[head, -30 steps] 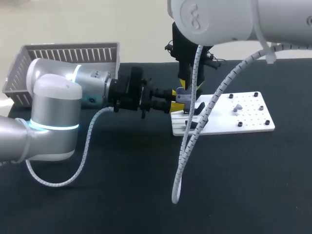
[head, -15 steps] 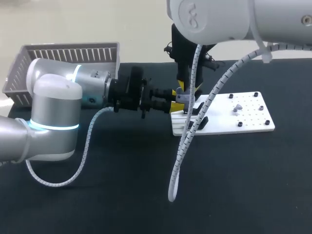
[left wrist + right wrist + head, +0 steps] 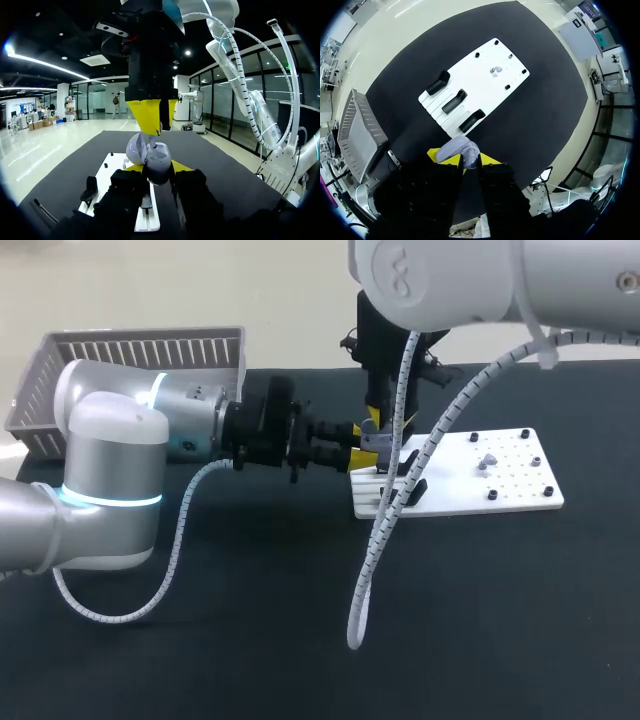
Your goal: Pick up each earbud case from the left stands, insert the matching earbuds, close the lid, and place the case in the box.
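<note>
The left gripper (image 3: 154, 169) pinches the open earbud case (image 3: 150, 156) from both sides and holds it above the left end of the white board (image 3: 500, 495), on the tabletop (image 3: 250, 640). The right gripper (image 3: 159, 120) hangs straight over the case with its tips at the case's mouth. Whether it grips an earbud I cannot tell. This looks like the earbud insertion step. The next move calls for a short, straight press into the socket, then a release. Compared with a second ago, the right gripper has come lower onto the case and its cable (image 3: 385, 530) has swung.
</note>
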Robot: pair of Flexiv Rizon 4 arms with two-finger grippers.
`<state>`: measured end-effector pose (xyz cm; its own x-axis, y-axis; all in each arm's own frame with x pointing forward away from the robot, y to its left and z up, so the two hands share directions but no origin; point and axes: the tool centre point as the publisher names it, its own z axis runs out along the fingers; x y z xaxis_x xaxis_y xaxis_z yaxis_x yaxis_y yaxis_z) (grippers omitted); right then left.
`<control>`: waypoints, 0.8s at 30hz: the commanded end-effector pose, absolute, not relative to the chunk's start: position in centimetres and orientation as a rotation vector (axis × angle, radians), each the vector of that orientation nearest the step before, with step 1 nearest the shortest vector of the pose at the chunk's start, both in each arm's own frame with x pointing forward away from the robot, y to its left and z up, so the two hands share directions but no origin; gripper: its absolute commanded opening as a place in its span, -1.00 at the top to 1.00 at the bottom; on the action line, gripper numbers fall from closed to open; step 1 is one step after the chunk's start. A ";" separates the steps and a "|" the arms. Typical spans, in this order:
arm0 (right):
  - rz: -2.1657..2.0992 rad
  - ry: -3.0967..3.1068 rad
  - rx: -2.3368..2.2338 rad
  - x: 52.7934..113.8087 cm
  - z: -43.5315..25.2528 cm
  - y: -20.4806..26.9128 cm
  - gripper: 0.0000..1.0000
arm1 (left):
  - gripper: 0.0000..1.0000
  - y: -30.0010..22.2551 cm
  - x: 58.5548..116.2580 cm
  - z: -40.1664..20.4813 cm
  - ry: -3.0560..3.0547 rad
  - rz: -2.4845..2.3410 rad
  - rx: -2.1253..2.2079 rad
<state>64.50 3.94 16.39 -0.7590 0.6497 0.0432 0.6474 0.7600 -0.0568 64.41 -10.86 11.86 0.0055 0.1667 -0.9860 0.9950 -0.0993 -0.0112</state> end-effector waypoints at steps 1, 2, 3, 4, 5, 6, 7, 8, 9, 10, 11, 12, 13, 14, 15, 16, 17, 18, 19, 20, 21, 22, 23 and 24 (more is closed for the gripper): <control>0.058 -2.891 -1.067 64.5 16.2 3.9 1.00 | 1.00 -10.9 64.4 11.7 1.282 -1.199 1.403; 0.059 -2.890 -1.067 64.6 16.2 3.8 1.00 | 1.00 -10.9 64.4 11.7 1.282 -1.199 1.403; 0.060 -2.889 -1.067 64.6 16.1 3.8 1.00 | 1.00 -10.9 64.4 11.7 1.282 -1.199 1.403; 0.061 -2.890 -1.067 64.6 16.1 3.8 1.00 | 1.00 -10.9 64.4 11.7 1.282 -1.199 1.403; 0.063 -2.889 -1.066 64.6 16.0 3.8 1.00 | 1.00 -10.9 64.4 11.7 1.282 -1.199 1.403; 0.064 -2.890 -1.065 64.6 16.0 3.8 1.00 | 1.00 -10.9 64.4 11.7 1.282 -1.199 1.403; 0.066 -2.890 -1.064 64.6 15.9 3.8 1.00 | 1.00 -10.9 64.4 11.7 1.282 -1.199 1.403; 0.067 -2.890 -1.064 64.6 15.9 3.8 1.00 | 1.00 -10.9 64.4 11.7 1.282 -1.199 1.403; 0.066 -2.889 -1.064 64.6 15.9 3.8 1.00 | 1.00 -10.9 64.4 11.7 1.282 -1.199 1.403; 0.056 -2.884 -1.062 64.6 15.8 3.8 1.00 | 1.00 -10.9 64.4 11.7 1.282 -1.199 1.403; 0.057 -2.884 -1.063 64.6 15.8 3.7 1.00 | 1.00 -10.9 64.4 11.7 1.282 -1.199 1.403; 0.055 -2.879 -1.062 64.6 15.8 3.7 1.00 | 1.00 -10.9 64.4 11.7 1.282 -1.199 1.403; 0.052 -2.877 -1.061 64.6 15.7 3.7 1.00 | 1.00 -10.9 64.4 11.7 1.282 -1.199 1.403; 0.047 -2.874 -1.060 64.6 15.7 3.7 1.00 | 1.00 -10.9 64.4 11.7 1.282 -1.199 1.403; 0.036 -2.871 -1.055 64.6 15.7 3.8 1.00 | 1.00 -10.9 64.4 11.7 1.282 -1.199 1.403; 0.030 -2.870 -1.054 64.5 15.8 3.8 0.41 | 1.00 -10.9 64.4 11.7 1.282 -1.199 1.403; 0.027 -2.868 -1.054 64.5 15.8 3.8 -0.58 | 1.00 -10.9 64.4 11.7 1.282 -1.199 1.403; 0.025 -2.866 -1.053 64.4 15.8 3.8 -1.00 | 1.00 -10.9 64.4 11.7 1.282 -1.199 1.403; 0.015 -2.865 -1.052 64.3 15.8 3.7 -1.00 | 1.00 -10.9 64.4 11.7 1.282 -1.199 1.403; 0.002 -2.865 -1.049 64.1 15.9 3.6 -1.00 | 1.00 -10.9 64.4 11.7 1.282 -1.199 1.403; -0.011 -2.861 -1.046 63.8 16.1 3.5 -1.00 | 1.00 -10.9 64.4 11.7 1.282 -1.199 1.403; -0.025 -2.855 -1.038 63.5 16.2 3.3 -1.00 | 1.00 -10.9 64.4 11.7 1.282 -1.199 1.403; -0.040 -2.862 -1.012 63.1 16.4 3.2 -1.00 | 1.00 -10.9 64.4 11.7 1.282 -1.199 1.403; -0.044 -2.871 -1.012 62.5 16.6 2.9 -1.00 | 1.00 -10.9 64.4 11.7 1.282 -1.199 1.403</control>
<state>63.89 4.04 16.14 -0.7730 0.6249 0.1095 0.6252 0.7796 -0.0359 64.42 -10.84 11.85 0.0053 0.1666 -0.9860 0.9950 -0.0991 -0.0114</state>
